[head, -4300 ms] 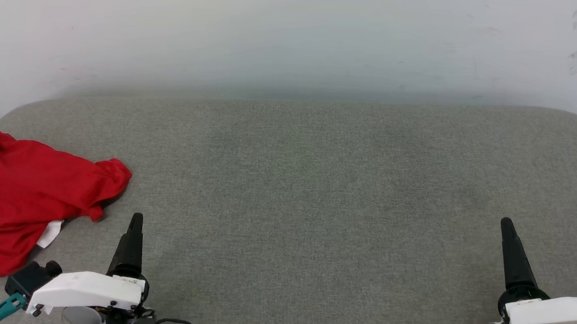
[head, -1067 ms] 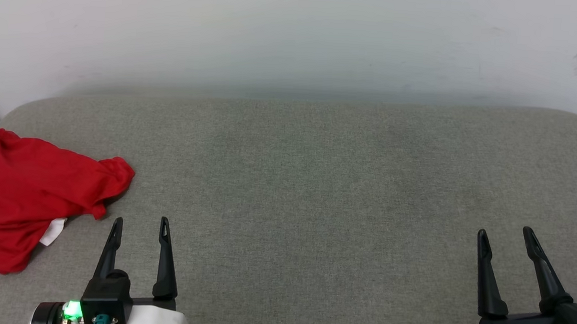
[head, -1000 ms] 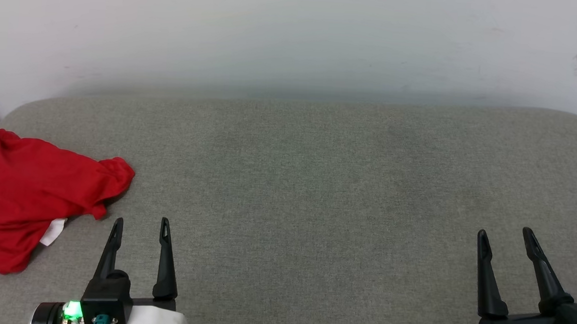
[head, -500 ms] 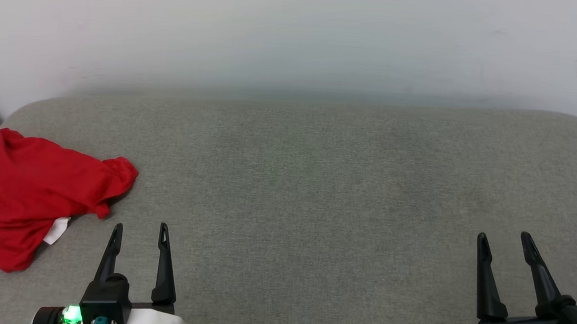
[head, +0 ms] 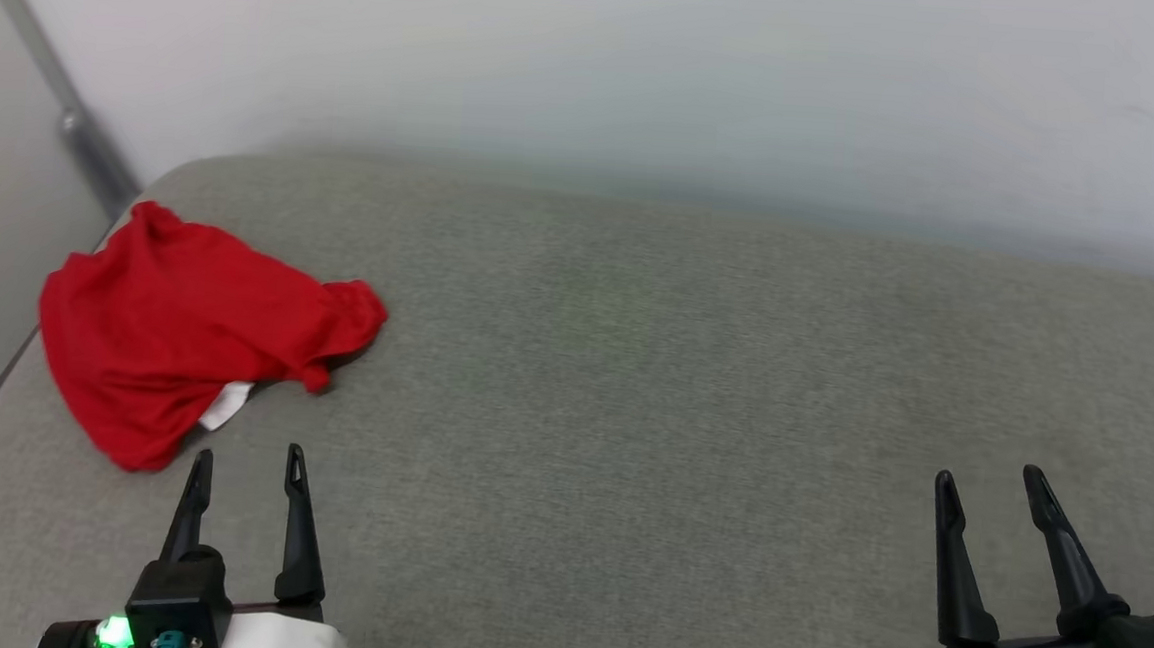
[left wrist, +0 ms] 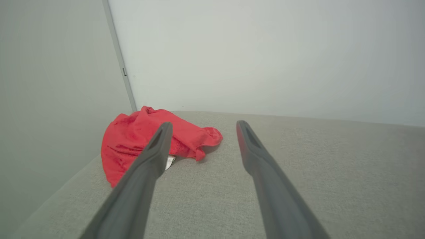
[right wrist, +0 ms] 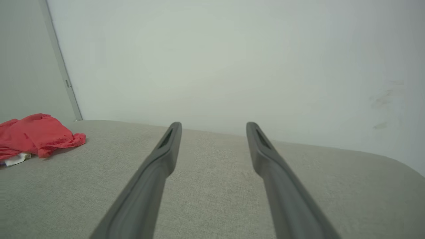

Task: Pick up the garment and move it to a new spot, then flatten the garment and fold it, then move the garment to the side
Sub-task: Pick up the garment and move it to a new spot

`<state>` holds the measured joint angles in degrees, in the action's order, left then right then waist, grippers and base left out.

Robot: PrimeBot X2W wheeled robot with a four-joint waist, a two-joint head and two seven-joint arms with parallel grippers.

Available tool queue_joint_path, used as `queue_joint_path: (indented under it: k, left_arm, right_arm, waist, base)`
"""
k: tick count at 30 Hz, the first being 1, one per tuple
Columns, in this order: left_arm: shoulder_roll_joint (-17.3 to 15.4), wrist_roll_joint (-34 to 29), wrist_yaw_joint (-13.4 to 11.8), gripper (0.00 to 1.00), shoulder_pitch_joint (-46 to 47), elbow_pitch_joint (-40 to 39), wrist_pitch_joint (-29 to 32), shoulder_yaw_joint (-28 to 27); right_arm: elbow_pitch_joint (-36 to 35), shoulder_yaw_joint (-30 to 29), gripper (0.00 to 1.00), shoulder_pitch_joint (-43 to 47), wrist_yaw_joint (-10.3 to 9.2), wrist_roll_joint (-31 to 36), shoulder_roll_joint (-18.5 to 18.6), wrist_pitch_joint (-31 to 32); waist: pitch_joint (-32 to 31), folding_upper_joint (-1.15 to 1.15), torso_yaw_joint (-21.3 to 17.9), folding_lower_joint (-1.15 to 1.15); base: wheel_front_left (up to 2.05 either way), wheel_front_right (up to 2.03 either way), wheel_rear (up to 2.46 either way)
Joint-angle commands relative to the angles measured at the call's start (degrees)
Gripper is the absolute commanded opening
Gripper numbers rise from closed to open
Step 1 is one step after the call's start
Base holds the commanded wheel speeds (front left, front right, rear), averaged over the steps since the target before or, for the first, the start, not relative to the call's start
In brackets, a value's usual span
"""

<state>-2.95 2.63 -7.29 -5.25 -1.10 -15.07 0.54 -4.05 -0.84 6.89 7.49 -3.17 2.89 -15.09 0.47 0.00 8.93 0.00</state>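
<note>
Head view pans left: garment [head: 186, 325] now whole at 10 o'clock, just beyond released left gripper [head: 248, 454]; right gripper [head: 988, 475] also released, empty; pickup pending.

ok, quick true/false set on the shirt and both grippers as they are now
1. The garment lies bunched near the far left corner of the grey padded surface. True.
2. The left gripper is shut on the garment. False: it is open and empty, just short of the cloth.
3. The right gripper is open, holding nothing. True.
4. The garment is folded flat. False: it is a crumpled heap, with a white bit showing at its near edge.
</note>
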Motion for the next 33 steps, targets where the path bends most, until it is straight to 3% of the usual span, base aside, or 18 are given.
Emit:
queue_joint_path:
  k: [1,20,28,33]
  left_arm:
    - [0.1,0.1,-0.1,1.0,0.1,-0.1,-0.2,-0.3]
    - [0.1,3.2,-1.8,1.0,-0.1,0.5,-0.2,-2.0]
    - [0.1,4.0,-1.3,1.0,0.5,1.1,-0.2,-3.3]
    - [-0.3,4.3,1.7,1.0,5.1,2.2,-0.2,-6.3]
  right_arm:
    - [-0.2,0.2,1.0,0.4,0.0,0.4,0.0,-0.1]
    - [-0.7,0.9,1.0,0.2,0.0,2.2,0.0,-0.1]
    - [-0.6,1.2,1.0,-0.3,0.0,2.6,0.0,-0.1]
    - [-1.0,1.4,1.0,-1.2,0.0,3.2,0.0,-0.1]
  waist:
    - [0.3,0.0,2.3,0.0]
    - [0.9,0.0,16.3,0.0]
    - [1.3,0.0,17.2,0.0]
    - [2.7,0.0,15.7,0.0]
  base:
    - [0.0,0.0,0.0]
    - [0.0,0.0,0.0]
    - [0.0,0.0,0.0]
    - [0.0,0.0,0.0]
